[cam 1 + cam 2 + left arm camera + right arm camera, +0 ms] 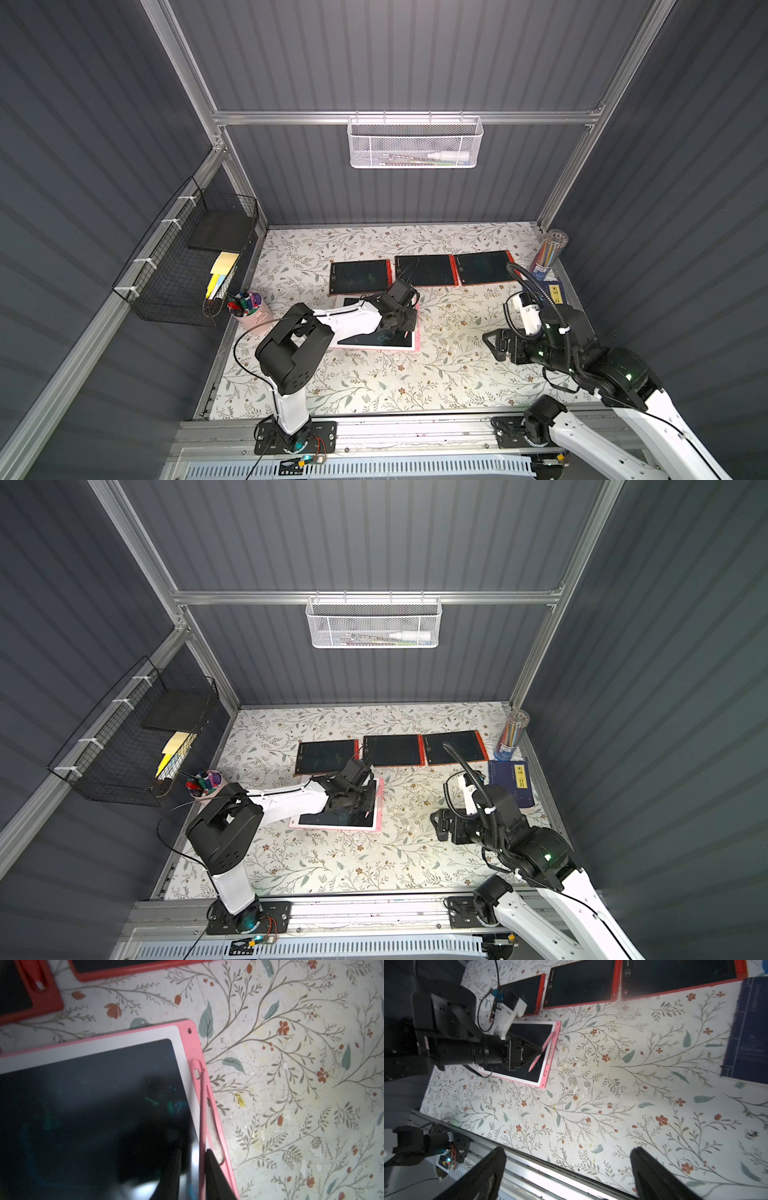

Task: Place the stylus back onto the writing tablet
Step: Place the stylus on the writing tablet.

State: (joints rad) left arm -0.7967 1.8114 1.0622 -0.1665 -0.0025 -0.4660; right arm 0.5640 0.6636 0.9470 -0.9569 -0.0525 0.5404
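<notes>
The pink-framed writing tablet lies on the floral table, left of centre. My left gripper hovers over its right edge. The thin pink stylus runs along the tablet's pink side strip, its far end at the holder loop. It leans against one finger, and a bright gap separates it from the other, so the jaws stand slightly open. My right gripper is wide open and empty, high over the table's right side.
Three red-framed tablets lie in a row behind. A pink cup of markers stands at the left, a blue book and a tube of pencils at the right. Wire baskets hang on the walls.
</notes>
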